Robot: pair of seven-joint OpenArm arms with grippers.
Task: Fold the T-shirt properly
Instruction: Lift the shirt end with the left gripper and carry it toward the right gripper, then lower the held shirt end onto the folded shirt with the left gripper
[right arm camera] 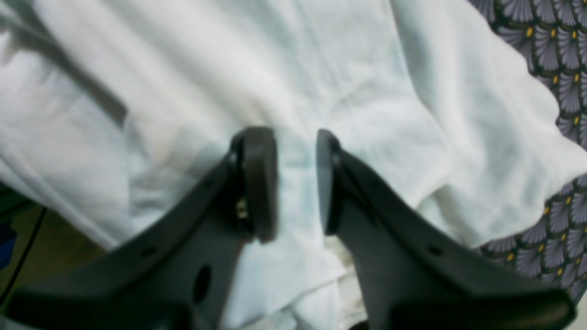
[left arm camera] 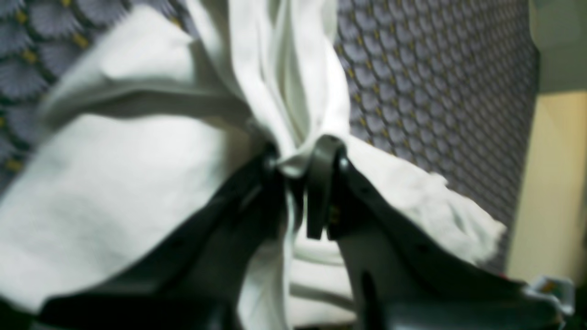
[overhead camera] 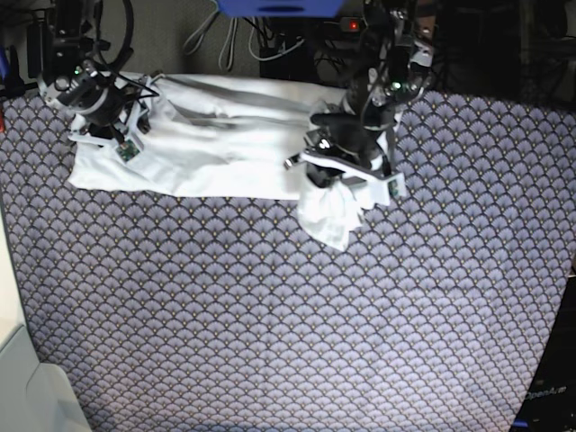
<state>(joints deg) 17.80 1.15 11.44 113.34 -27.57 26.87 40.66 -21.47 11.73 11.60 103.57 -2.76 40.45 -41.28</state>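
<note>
1. Left wrist view: your left claw [left arm camera: 300,172] is clenched on a gathered bunch of the T-shirt [left arm camera: 114,183]. Pleats of cloth fan upward toward 12 o'clock; a loose ragged edge trails to 4 o'clock over the patterned worktop [left arm camera: 435,82].
2. Right wrist view: your right claw [right arm camera: 296,181] stands parted above the T-shirt [right arm camera: 321,68], grasping nothing that you can see. Cloth fills the frame; the worktop [right arm camera: 550,46] shows at 2 o'clock.
3. Base view: the T-shirt [overhead camera: 216,135] lies in a band along the far edge, at 11 to 1 o'clock. The left claw [overhead camera: 346,171] holds one end raised, a flap hanging below; the right claw [overhead camera: 108,112] sits over the other end.
4. Handling: light, soft, limp, wrinkles readily. Take it by hems or corners, not mid-panel.
</note>
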